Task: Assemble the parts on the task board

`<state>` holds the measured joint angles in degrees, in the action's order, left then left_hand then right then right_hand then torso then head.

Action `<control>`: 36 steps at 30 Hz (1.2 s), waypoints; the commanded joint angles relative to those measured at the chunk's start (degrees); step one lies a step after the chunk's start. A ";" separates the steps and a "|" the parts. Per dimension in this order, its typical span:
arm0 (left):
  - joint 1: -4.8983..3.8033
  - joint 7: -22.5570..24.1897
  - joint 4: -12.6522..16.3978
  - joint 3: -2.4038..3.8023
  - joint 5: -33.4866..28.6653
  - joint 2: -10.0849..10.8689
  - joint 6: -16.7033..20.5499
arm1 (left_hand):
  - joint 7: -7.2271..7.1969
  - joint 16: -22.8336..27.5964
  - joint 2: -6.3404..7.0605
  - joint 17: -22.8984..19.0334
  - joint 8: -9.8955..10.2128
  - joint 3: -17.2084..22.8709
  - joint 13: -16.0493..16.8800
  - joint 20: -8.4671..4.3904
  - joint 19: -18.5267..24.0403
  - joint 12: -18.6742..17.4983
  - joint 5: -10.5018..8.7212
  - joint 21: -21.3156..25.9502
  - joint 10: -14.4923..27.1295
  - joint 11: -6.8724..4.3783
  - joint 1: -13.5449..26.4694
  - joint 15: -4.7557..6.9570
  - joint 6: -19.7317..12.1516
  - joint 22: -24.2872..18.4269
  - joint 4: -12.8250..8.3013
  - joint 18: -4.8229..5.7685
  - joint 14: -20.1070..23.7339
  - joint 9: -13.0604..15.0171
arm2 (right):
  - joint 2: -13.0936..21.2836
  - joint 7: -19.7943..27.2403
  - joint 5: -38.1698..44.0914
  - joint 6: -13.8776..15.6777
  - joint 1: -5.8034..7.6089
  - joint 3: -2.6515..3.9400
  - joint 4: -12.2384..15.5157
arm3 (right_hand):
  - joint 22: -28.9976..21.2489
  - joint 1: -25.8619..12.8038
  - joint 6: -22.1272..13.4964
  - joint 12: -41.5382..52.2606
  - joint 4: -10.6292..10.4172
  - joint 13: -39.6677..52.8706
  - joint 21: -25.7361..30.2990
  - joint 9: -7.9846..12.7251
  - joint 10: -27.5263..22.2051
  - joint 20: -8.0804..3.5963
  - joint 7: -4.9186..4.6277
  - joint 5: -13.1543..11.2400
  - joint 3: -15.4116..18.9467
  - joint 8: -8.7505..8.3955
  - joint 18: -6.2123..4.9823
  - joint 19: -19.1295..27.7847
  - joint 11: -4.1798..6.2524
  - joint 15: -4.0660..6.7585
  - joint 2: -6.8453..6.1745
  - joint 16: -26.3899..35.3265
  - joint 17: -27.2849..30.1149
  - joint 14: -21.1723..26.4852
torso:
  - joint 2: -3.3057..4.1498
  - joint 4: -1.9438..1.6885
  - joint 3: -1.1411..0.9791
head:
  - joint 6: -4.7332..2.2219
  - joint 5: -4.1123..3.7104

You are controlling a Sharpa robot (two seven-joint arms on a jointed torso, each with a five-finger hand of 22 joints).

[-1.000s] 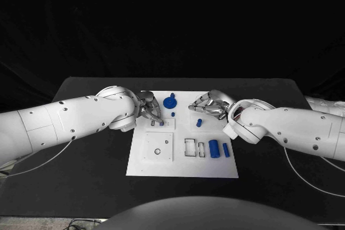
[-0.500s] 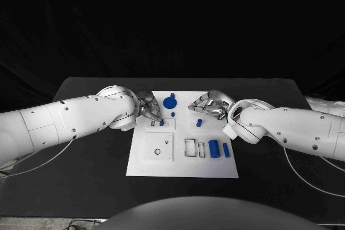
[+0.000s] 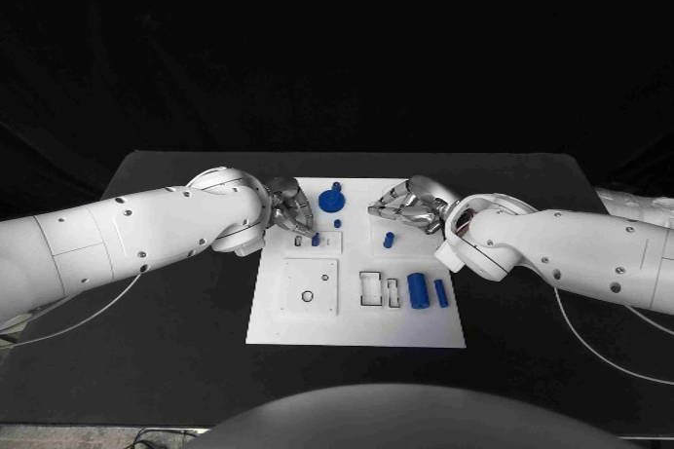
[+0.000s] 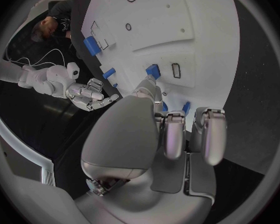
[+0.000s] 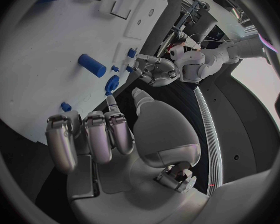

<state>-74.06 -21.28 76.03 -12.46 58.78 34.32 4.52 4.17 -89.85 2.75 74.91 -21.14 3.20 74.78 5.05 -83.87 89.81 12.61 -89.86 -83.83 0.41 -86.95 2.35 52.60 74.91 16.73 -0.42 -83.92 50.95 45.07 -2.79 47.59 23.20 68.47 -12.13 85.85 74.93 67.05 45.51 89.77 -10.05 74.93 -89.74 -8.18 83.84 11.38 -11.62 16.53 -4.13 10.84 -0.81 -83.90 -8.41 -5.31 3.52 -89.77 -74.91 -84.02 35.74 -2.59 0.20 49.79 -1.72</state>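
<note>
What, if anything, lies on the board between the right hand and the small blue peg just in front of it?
Nothing visible. The right hand hovers over the board's far right part, and the blue peg stands just near of its fingers, with only bare white board between them. The hand holds nothing.

Light falls evenly from above, so the white board (image 3: pixel 358 264) glares bright against the dark tabletop (image 3: pixel 168 303) and black backdrop. Both wrist views bend straight edges into curves near the rim. The left hand (image 4: pixel 171 129) shows soft highlights on its metal fingers.
</note>
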 commanded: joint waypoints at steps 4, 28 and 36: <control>-0.23 6.80 1.82 0.11 -3.91 2.22 9.07 | 0.15 -0.15 0.27 15.09 -0.72 -3.17 15.22 0.28 -6.13 0.19 3.20 -0.14 -6.17 0.47 10.62 -0.60 -1.44 15.09 0.15 0.42 -6.08 -0.35 | 0.03 0.26 0.51 -0.52 -0.04 0.01 0.00 | 15.07 -0.47 0.20 0.23 -0.20 15.07 -0.26 -0.06 6.16 0.42 -0.98 0.36 -0.19 0.33 0.81 -6.10 -0.34 -0.30 0.12 -0.23 -15.09 -5.98 | -0.05 -0.08 0.00 | -0.24 0.02; -4.74 -2.42 -8.57 0.16 5.84 -0.01 -4.53 | 0.14 -0.15 -4.20 15.09 0.96 -10.04 15.22 0.98 -6.13 0.19 -0.83 -0.14 -6.17 0.56 25.75 -0.47 0.85 15.09 0.09 0.42 -6.08 -4.65 | -0.04 0.13 0.46 -0.65 -0.09 0.00 -0.18 | 15.07 -0.47 0.20 0.23 -0.20 15.07 -0.26 -0.06 6.16 0.42 -0.98 0.36 -0.19 0.33 0.81 -6.10 -0.34 -0.30 0.12 -0.23 -15.09 -5.98 | 0.04 0.00 0.04 | -0.98 0.51; -4.15 -4.01 -13.00 0.14 3.95 -2.20 -10.33 | -0.07 -0.15 -6.04 15.09 3.46 -8.93 15.22 0.77 -6.13 0.19 -3.77 -0.14 -6.17 0.38 18.51 -0.24 1.98 15.09 -0.11 0.42 -6.08 -7.41 | -0.13 -0.11 0.49 -0.93 -0.09 0.00 -0.11 | 15.07 -0.47 0.20 0.23 -0.20 15.07 -0.26 -0.06 6.16 0.42 -0.98 0.36 -0.19 0.33 0.81 -6.10 -0.34 -0.30 0.12 -0.23 -15.09 -5.98 | 0.04 0.07 0.07 | -0.96 0.50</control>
<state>-78.28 -23.63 63.45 -12.32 63.01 32.35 -0.92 4.07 -89.85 -3.19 74.90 -17.82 -5.98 74.93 5.65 -84.07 89.65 9.09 -89.86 -84.05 1.02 -67.92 1.94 54.39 74.91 16.59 -0.43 -83.92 43.67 44.99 -2.83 47.58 23.18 68.43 -12.14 85.67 74.91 67.05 45.51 89.78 -10.05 74.91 -89.74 -8.16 83.85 11.38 -11.62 16.53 -4.13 10.84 -0.82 -83.90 -8.41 -5.31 3.52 -89.77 -74.90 -84.02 35.77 -2.55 0.23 48.85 -1.25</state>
